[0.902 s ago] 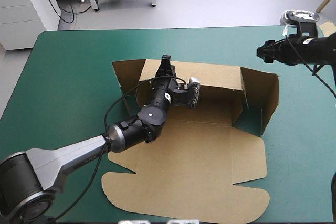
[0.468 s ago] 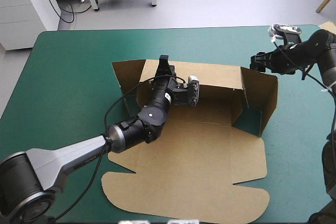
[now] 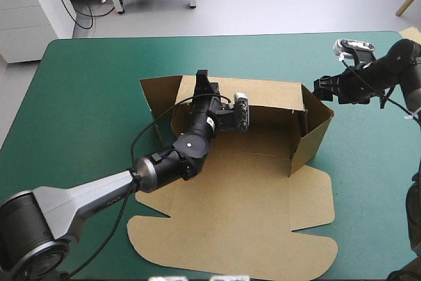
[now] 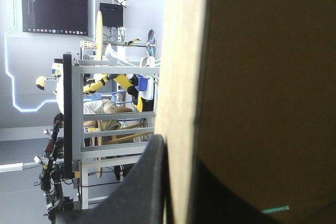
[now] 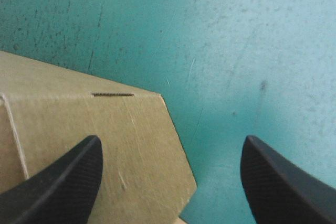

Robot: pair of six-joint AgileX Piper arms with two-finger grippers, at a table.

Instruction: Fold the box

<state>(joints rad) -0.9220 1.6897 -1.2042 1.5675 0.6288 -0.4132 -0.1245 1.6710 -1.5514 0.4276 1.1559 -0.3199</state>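
Box (image 3: 263, 182) status: brown board sits mid-counter (image 3: 79, 97), slightly toward the near edge, partly erected. Back wall (image 3: 270, 93) stands upright along the far side. Left side flap (image 3: 154, 93) is upright, angled out toward the counter's left edge. Right side wall (image 3: 312, 129) is upright, standing at an angle across the tray's right end. Lid panel (image 3: 230, 241) lies flat on the teal-green cover and reaches almost to the counter's near edge, with rounded corners. Side tab (image 3: 312, 195) lies flat along the floor panel's right edge.

Left arm (image 3: 99, 195) comes in from the near-left corner, over the flat board, up to the back wall. At its tip the left jaws are pinched on the wall's top edge near its left end, all but closed with the sheet between them. Left wrist view agrees: board (image 4: 262, 77) runs edge-on straight out from between them, with one black finger (image 4: 149, 182) against its outer face (the other is only a dark shape on the inner face).

Right arm (image 3: 395, 64) is over the counter's far-right corner. The right jaws are spread wide, tips just beside the right wall's far upper corner; can't tell if they touch it. Right wrist view: fingers (image 5: 63, 177) well apart, a slotted corner of board (image 5: 105, 140) under one, bare cover (image 5: 236, 51) under the other.
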